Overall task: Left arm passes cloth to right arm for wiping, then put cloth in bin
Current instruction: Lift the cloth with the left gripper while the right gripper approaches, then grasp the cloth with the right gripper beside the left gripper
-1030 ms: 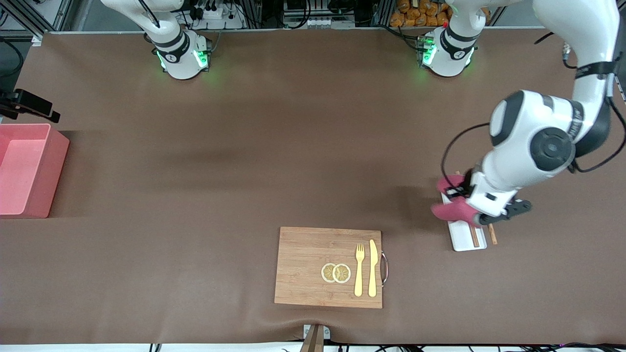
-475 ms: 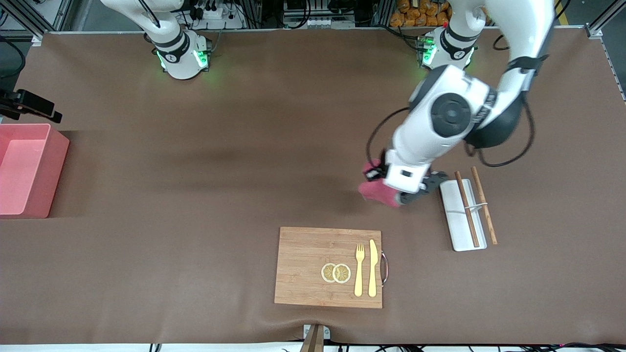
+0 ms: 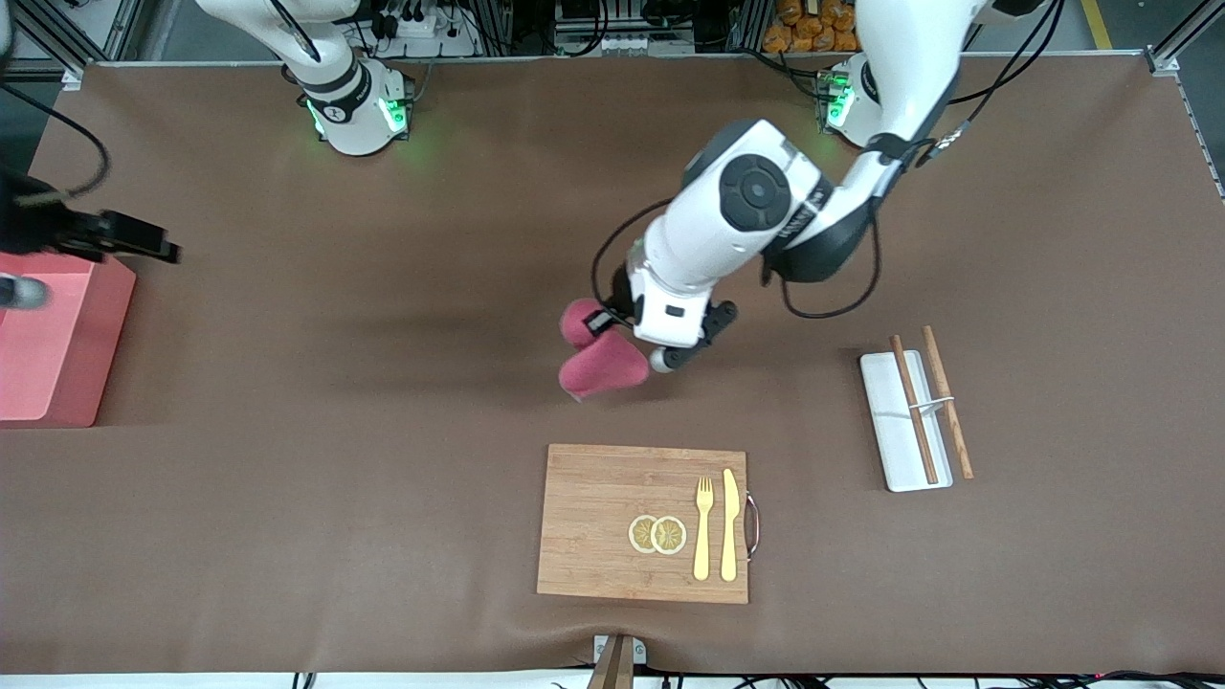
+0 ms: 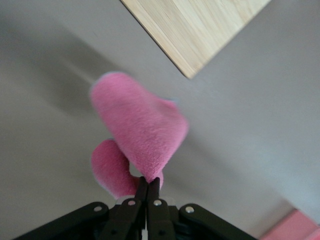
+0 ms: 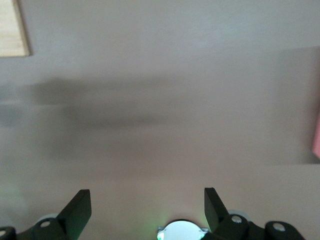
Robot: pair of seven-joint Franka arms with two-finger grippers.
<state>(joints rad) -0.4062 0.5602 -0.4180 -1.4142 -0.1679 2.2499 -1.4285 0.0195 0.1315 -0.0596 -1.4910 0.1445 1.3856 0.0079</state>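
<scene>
The magenta cloth (image 3: 598,362) hangs bunched in the air over the brown table (image 3: 383,459), above the stretch just past the cutting board's edge toward the robots' bases. My left gripper (image 3: 627,337) is shut on it. In the left wrist view the fingertips (image 4: 148,184) pinch the fuzzy cloth (image 4: 140,125) at its lower fold. The pink bin (image 3: 57,335) stands at the right arm's end of the table. My right gripper (image 3: 115,234) hovers over the bin's edge, and its fingers (image 5: 80,210) stand wide apart with nothing between them.
A wooden cutting board (image 3: 593,522) lies near the front edge, carrying lemon slices (image 3: 657,534), a fork (image 3: 703,526) and a knife (image 3: 730,524). A white tray (image 3: 895,431) with chopsticks (image 3: 947,402) lies toward the left arm's end.
The left arm has swung from over the white tray to over the table's middle, carrying the cloth toward the right arm's end. The right gripper has shifted slightly by the bin.
</scene>
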